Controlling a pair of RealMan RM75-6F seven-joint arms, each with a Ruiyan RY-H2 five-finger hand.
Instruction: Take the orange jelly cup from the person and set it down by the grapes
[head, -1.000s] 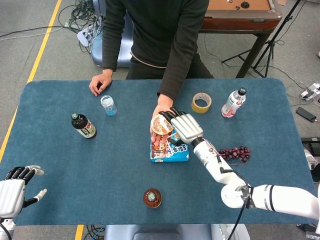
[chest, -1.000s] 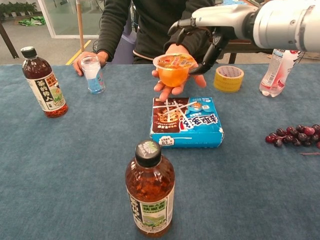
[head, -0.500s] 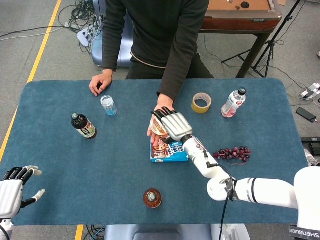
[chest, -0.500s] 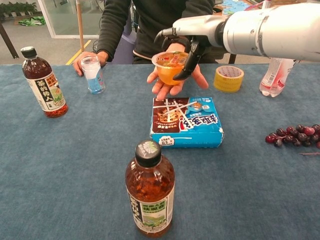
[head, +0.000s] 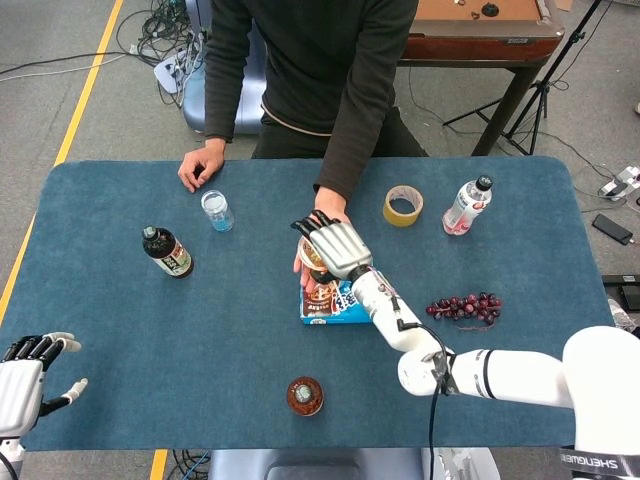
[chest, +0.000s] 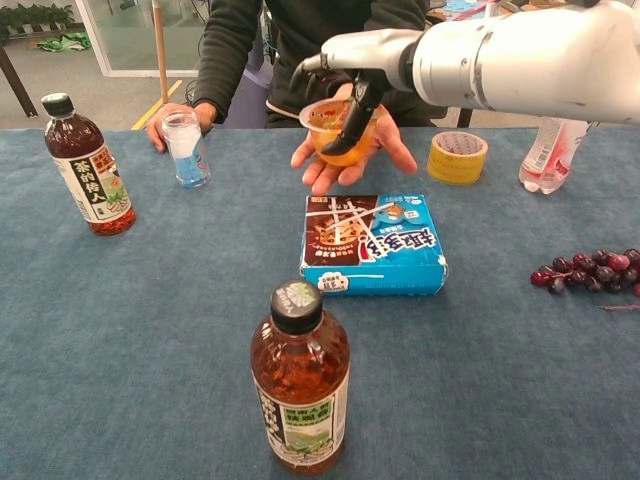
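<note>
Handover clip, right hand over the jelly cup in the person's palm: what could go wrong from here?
The right hand covers the orange jelly cup from above, with a dark finger down its front; a weak hold could drop it onto the blue box. Closing further may pinch the person's hand beneath.

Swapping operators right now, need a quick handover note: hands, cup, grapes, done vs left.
Right hand: over the orange jelly cup, fingers draped across its top and one down its front; a firm grip cannot be confirmed.
Left hand: open, idle at the near left table edge.
The cup sits in the person's palm, above the blue box.
Grapes: on the table, robot's right of the box.
Done: reach to the cup.
Left: secure the cup, lift, set it by the grapes.
</note>
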